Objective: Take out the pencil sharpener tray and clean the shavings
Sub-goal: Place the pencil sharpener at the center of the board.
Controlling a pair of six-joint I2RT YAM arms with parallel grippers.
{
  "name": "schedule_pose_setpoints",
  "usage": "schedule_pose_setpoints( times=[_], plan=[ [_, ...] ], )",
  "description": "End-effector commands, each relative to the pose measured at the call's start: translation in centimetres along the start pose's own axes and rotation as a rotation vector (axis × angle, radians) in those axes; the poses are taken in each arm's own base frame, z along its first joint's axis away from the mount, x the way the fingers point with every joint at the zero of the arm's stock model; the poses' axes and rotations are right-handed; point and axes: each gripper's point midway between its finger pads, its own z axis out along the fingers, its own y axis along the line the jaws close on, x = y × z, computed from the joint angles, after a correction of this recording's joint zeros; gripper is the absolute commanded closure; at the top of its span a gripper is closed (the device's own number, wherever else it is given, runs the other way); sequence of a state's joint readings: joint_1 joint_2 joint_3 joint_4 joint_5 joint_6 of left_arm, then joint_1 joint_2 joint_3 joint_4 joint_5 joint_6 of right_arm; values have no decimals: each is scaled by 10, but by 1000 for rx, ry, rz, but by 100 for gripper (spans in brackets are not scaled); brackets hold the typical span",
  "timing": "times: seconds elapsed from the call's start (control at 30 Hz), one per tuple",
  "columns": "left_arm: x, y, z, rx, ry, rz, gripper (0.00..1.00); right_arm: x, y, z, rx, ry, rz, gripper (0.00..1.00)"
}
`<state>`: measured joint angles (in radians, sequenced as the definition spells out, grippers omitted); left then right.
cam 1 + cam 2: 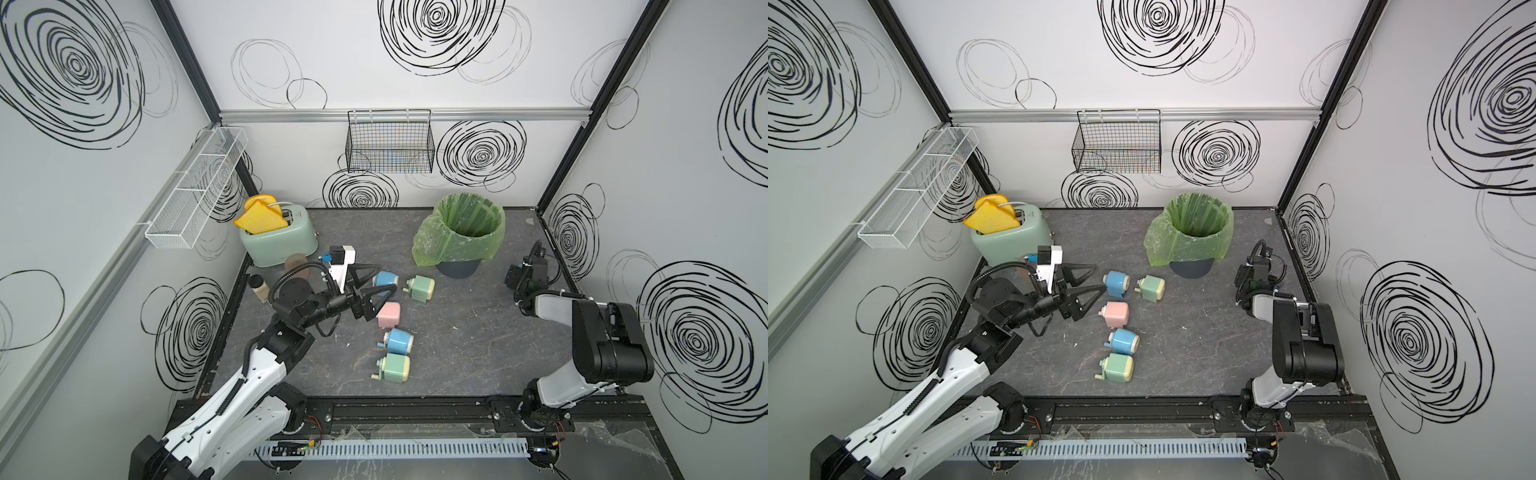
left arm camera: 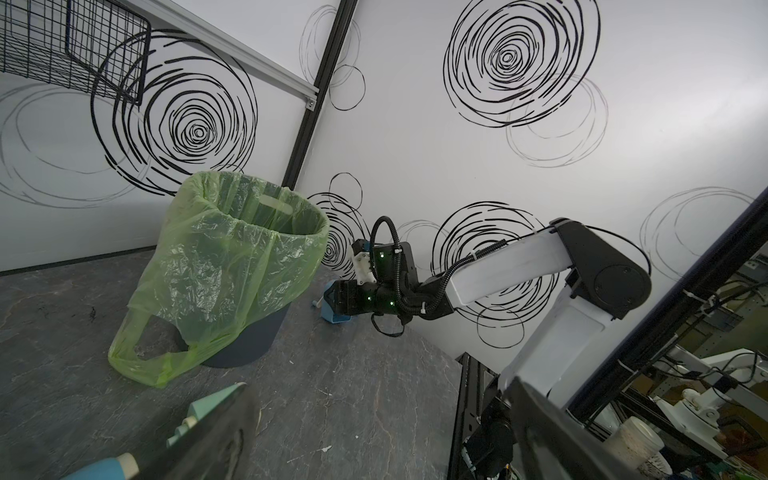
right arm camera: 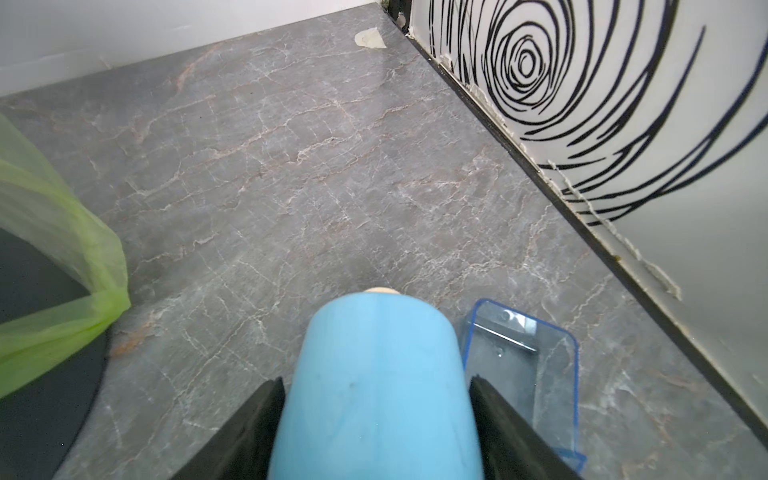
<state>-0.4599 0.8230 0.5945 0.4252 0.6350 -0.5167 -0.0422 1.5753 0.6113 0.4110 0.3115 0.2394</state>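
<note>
The tray point(image 3: 536, 374), clear blue, lies flat on the table point(image 3: 316, 166) just beside the right claw point(image 3: 376, 380), between it and the right wall. That claw sits at the table's 3 o'clock edge, its fingers point(image 3: 249, 424) flanking a blue sharpener point(image 3: 374, 340); whether they clamp it cannot be told. The bin point(image 1: 440, 249) stands at the claw's 10 o'clock. At its 9 o'clock, well apart, the left claw point(image 1: 1101, 277) has its jaws wide apart at the 11 o'clock edge of a sharpener cluster point(image 1: 388, 313). The toaster point(image 1: 282, 245) fills the table's 10 o'clock corner.
</note>
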Motion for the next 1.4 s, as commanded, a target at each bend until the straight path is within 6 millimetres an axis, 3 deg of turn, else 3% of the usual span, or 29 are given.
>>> schedule_pose_setpoints(
  times=[0.0, 0.43, 0.53, 0.7, 0.83, 0.93, 0.97, 1.03, 1.13, 1.37],
  plan=[
    [-7, -9, -3, 31, -33, 23, 3, 3, -1, -6, 1, -2, -33, 21],
    [-8, -11, -5, 36, -43, 24, 3, -25, 10, -33, -91, -60, -6, 12],
    [-8, -11, -5, 34, -43, 25, 3, -41, 5, -47, -91, -99, 38, 0],
    [-9, -11, -6, 34, -51, 23, 3, -76, 7, -78, -152, -206, 157, 1],
    [-9, -10, -6, 37, -60, 17, 3, -94, 36, -98, -353, -175, 189, 1],
    [-8, -10, -6, 36, -58, 14, 3, -97, 62, -122, -528, -178, 108, 1],
    [-8, -10, -6, 36, -59, 16, 3, -95, 61, -124, -523, -189, 114, 1],
    [-9, -10, -7, 34, -62, 17, 3, -89, 49, -119, -468, -166, 157, 1],
    [-10, -11, -7, 38, -66, 19, 3, -76, 31, -96, -387, -72, 212, 0],
    [-10, -12, -11, 28, -67, 28, 3, -56, 23, -42, -434, 161, 288, 1]
  ],
)
